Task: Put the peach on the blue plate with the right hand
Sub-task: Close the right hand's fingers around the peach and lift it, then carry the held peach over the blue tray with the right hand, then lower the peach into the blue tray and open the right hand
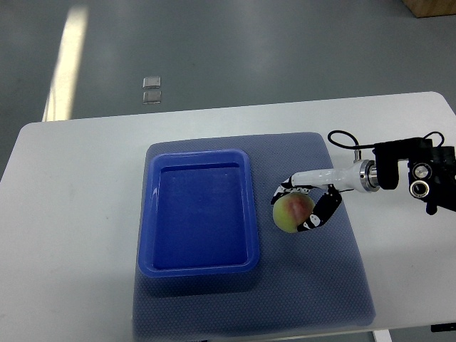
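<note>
Top view: robot hand (308,205) grips peach (291,212).

Prob. a lab/test area: bare white table (85,214), grey mat (342,278), polished grey concrete floor (249,50).

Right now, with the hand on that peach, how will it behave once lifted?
The peach looks round, so it would probably roll if released on the mat. The right hand has fingers curled around it; its skin may bruise under hard squeezing.

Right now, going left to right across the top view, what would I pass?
Bare white table → blue plate → peach → right hand around the peach → the arm's black wrist block.
</note>
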Controlling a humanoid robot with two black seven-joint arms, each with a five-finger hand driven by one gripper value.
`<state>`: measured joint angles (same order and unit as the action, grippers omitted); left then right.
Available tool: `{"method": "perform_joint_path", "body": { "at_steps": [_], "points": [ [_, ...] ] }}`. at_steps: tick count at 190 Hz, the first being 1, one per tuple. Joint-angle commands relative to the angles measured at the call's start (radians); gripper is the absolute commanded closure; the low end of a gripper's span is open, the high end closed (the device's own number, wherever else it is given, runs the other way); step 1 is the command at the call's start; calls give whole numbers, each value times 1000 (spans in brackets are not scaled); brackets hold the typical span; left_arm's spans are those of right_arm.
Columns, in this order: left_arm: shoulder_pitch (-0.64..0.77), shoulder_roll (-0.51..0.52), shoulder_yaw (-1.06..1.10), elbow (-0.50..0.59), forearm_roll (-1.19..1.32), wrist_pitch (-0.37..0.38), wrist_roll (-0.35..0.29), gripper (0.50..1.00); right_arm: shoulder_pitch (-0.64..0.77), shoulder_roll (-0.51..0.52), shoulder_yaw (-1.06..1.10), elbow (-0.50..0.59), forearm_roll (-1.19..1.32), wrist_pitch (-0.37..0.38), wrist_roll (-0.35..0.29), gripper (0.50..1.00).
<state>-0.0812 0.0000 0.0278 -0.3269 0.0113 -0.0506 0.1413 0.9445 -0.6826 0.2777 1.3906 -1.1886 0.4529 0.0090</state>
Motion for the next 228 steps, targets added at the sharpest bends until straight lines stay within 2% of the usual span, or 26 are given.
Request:
{"method": "perform_joint_path", "body": {
  "at_steps": [1, 13, 14, 25, 34, 35, 44, 84, 107, 108, 144, 154, 155, 157, 191, 200, 201, 228],
  "points": [
    [0, 0, 0, -1, 1, 0, 0, 500, 129, -81, 66, 18, 102, 134, 2, 916],
    [0, 0, 0, -1, 1, 0, 0, 500, 142, -91, 75, 18, 118, 151, 2, 916],
    [0, 0, 0, -3, 1, 0, 0, 500, 207, -133, 107, 18, 197, 158, -1, 908],
    [0, 0, 0, -1, 1, 0, 0, 500, 281, -172, 121, 18, 262, 158, -6, 901],
    [0, 0, 0, -1, 1, 0, 0, 500, 281, -172, 121, 18, 262, 158, -6, 901],
    [0, 0, 0, -1, 1, 0, 0, 500, 331, -198, 123, 18, 282, 158, -9, 901],
    [0, 0, 0, -1, 1, 0, 0, 500, 364, -215, 123, 18, 287, 158, -9, 895],
    [0, 0, 0, -3, 1, 0, 0, 500, 387, -213, 123, 18, 296, 158, -9, 881],
    [0, 0, 0, -3, 1, 0, 0, 500, 386, -167, 121, 11, 307, 158, -9, 873],
    [0, 0, 0, -3, 1, -2, 0, 500, 386, -122, 115, 2, 305, 158, -9, 867],
    [0, 0, 0, -3, 1, -2, 0, 500, 378, 96, 63, -104, 282, 158, -12, 859],
    [0, 0, 0, -3, 1, -2, 0, 500, 378, 97, 63, -104, 282, 158, -12, 859],
    [0, 0, 0, -1, -1, -2, 0, 500, 376, 163, 35, -145, 280, 158, -14, 855],
    [0, 0, 0, -1, -1, 0, 0, 500, 375, 179, 31, -153, 280, 155, -14, 854],
    [0, 0, -2, 5, -1, 0, 0, 500, 347, 408, -11, -317, 238, 102, -15, 828],
    [0, 0, -2, 5, -1, 0, 0, 500, 347, 408, -11, -317, 238, 102, -15, 828],
    [1, 0, -2, 6, -2, 0, 0, 500, 330, 472, -14, -364, 215, 93, -15, 824],
    [1, 0, -2, 8, -2, 0, 0, 500, 278, 623, -46, -484, 129, 55, -14, 801]
  ]
}}
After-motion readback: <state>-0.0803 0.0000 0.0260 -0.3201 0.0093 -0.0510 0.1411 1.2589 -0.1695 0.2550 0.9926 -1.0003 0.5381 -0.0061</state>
